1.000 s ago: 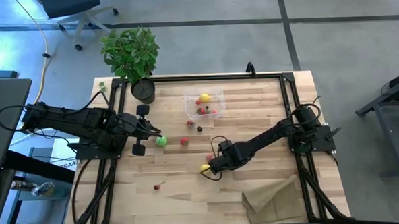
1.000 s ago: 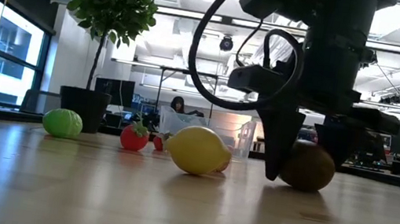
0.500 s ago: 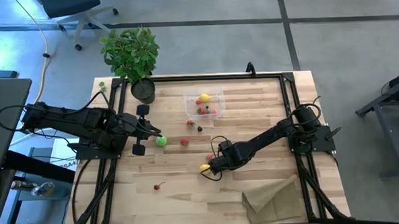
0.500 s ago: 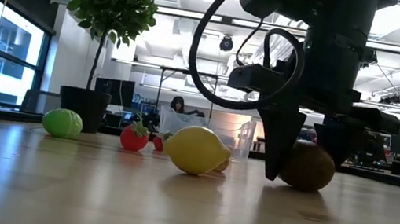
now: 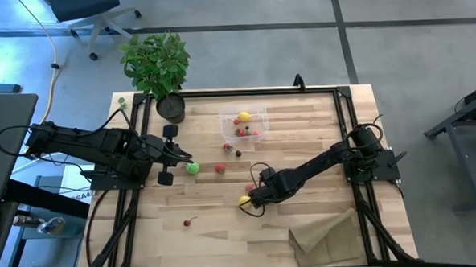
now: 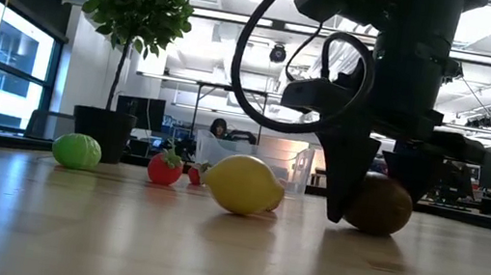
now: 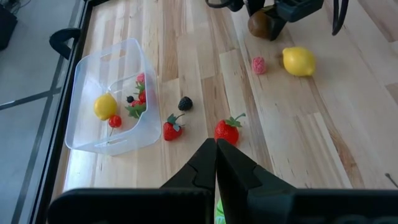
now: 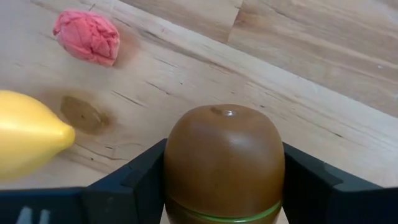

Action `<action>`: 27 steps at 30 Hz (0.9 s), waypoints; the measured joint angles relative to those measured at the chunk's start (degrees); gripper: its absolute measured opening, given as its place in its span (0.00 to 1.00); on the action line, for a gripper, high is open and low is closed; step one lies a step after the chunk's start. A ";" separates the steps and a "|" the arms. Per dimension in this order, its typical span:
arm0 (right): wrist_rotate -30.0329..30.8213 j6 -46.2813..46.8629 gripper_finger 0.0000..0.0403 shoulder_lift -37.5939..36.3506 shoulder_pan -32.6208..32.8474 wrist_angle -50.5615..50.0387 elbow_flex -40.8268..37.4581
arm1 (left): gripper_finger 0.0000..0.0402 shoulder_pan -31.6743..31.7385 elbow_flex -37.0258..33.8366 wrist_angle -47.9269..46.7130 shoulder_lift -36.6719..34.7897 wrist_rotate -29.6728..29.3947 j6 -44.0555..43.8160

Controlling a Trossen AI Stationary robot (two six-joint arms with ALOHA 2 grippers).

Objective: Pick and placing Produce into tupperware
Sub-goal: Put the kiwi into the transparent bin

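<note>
The right gripper (image 6: 371,210) is down on the bench (image 5: 303,147), in the middle part nearer the front edge, and its two fingers (image 8: 134,180) stand wide on both sides of the brown kiwi (image 8: 224,165). The kiwi sits right between them, and they look like they touch its sides, but it rests on the wood and is not lifted. The kiwi is round and smooth, so if the fingers squeeze too low or off to one side, it could pop out and roll away. A yellow lemon (image 6: 243,184) lies just beside the kiwi, with a small pink berry (image 8: 87,36) near it (both close enough to get bumped). If the arm swings sideways before it goes up, it could knock the lemon and send it rolling toward the front edge. The tupperware (image 5: 243,125) is well apart, close to the back edge of the bench, with another lemon (image 7: 106,106) and some red berries already inside. Its walls are thin and light, so a drop from too high could bounce the kiwi out or tip the box. The left gripper (image 7: 216,163) waits near the left edge with its fingers pressed together, holding nothing, above the green lime (image 5: 192,168).
</note>
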 joint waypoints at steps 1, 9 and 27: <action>-0.04 -0.59 0.57 -0.02 0.00 0.29 0.00 | 0.01 0.00 0.02 0.00 -0.02 0.00 0.02; 4.08 -6.13 0.57 -2.50 -0.07 3.46 -0.09 | 0.01 -0.02 0.01 0.02 -0.01 0.00 0.00; 21.36 -17.38 0.57 -16.42 -2.60 9.66 0.02 | 0.01 -0.02 0.01 0.01 0.00 0.01 0.01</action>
